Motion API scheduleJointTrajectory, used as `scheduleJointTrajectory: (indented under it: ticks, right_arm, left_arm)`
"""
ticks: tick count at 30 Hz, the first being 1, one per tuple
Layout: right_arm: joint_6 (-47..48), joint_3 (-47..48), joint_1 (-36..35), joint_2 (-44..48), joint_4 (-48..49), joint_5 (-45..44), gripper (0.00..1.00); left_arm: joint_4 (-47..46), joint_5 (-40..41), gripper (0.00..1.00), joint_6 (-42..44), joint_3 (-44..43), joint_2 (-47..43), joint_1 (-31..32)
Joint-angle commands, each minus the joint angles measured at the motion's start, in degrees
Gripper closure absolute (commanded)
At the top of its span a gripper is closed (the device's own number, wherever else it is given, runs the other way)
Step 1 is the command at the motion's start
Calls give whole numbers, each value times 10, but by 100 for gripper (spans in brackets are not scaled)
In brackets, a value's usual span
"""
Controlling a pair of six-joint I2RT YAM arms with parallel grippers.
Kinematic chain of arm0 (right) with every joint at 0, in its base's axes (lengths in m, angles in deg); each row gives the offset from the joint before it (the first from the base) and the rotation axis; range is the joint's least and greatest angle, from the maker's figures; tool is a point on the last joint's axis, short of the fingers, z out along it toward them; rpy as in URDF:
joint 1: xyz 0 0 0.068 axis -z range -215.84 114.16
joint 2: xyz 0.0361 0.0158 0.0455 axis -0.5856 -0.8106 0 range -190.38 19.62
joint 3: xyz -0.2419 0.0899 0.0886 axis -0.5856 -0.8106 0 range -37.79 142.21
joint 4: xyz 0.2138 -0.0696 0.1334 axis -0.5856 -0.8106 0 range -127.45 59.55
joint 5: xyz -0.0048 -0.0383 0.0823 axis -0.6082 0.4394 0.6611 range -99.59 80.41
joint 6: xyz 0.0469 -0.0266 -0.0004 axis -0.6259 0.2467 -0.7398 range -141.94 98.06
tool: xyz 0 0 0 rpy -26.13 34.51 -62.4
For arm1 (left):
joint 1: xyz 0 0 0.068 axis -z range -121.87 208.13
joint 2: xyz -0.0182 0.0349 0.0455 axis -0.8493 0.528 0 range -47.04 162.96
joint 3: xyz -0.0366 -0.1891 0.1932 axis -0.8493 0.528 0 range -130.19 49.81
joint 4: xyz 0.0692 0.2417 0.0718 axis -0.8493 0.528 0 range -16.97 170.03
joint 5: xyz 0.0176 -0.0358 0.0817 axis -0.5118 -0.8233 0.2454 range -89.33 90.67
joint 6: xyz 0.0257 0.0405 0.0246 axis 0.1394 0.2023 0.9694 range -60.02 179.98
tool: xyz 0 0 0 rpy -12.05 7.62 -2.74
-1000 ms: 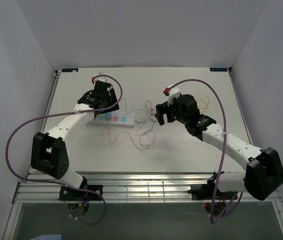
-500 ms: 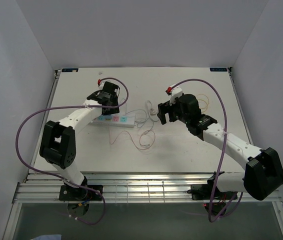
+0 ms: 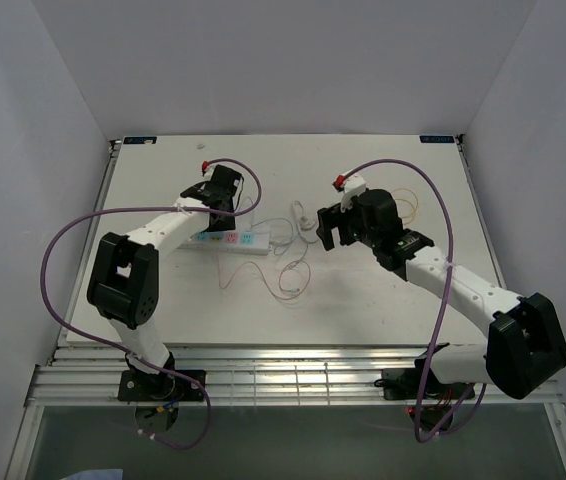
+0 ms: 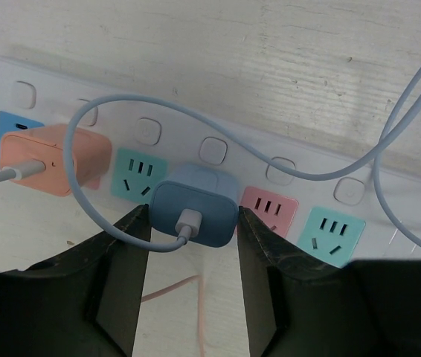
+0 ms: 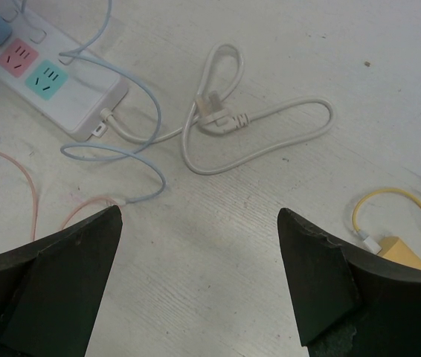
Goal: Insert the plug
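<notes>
Blue plug (image 4: 194, 214) sits on the power strip (image 4: 240, 143), between the teal socket (image 4: 137, 172) and the pink socket (image 4: 268, 212), left gripper (image 4: 193, 223) pinching its sides. Fully seated? Can't tell. Push it tilted and the pins jam or the strip skids, since the right gripper (image 5: 199, 223) hangs spread wide, bracing nothing.

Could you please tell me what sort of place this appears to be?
Likely a robotics lab test cell: plain white walls box in a white table with a power strip laid out.
</notes>
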Motion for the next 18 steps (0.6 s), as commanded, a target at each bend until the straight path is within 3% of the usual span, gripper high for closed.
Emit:
scheduleJointTrajectory:
  ticks: [1,3,9,12,14,18]
  right_arm:
    - [-9,0,4,-3,25,8,10]
    - [-9,1,4,-5,25,7,10]
    - [-7,2,4,-10,25,10,10]
    - [-7,1,4,-13,25,14,10]
    - [-7,3,4,-16,24,16,10]
    - [-4,6,4,-20,23,17,10]
  left_arm:
    - [-10,9,49,3,-11,-10,3]
    - [-11,10,59,0,-7,-13,2]
    - [-26,9,71,2,22,-19,3]
    - [-32,13,82,2,39,-16,3]
    - [-39,13,99,-4,57,-16,2]
    - [-58,12,100,-9,100,-29,1]
